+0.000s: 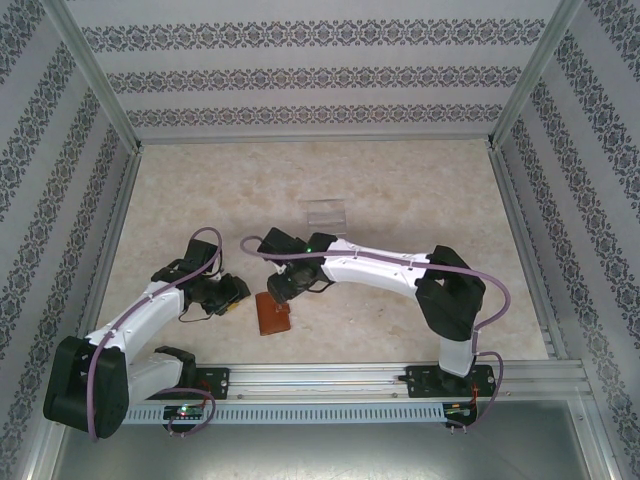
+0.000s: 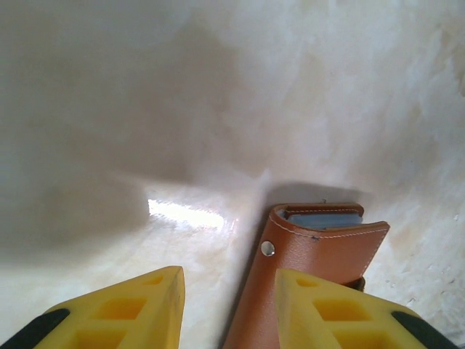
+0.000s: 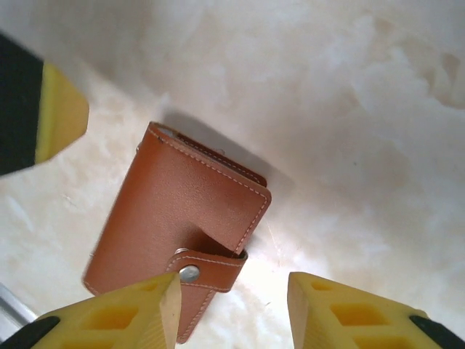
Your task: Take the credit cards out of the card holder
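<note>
Parted partway, my left gripper [image 2: 229, 280] held nothing. Its two yellow fingers [image 2: 109, 309] stood apart low over the table [image 2: 145, 109], and the brown leather card holder [image 2: 320, 254] lay just ahead. In the left wrist view its near end ran under one of those fingers, though I could not tell whether that finger touched the leather. My right gripper [image 3: 234, 283] was likewise open and empty above the same card holder. One of its fingers sat over the corner where the short strap tab [image 3: 211, 263] wrapped round the edge and closed on a silver snap [image 3: 189, 273], while the other sat over bare table. The card holder lay flat and folded shut on the pale marbled surface, between my two grippers and near the front rail [image 1: 350, 375]. At its open end a grey-blue pocket edge [image 2: 323, 217] showed, but I could not make out the credit cards. Farther back on the table, well apart, stood a clear slotted rack [image 1: 325, 213].
</note>
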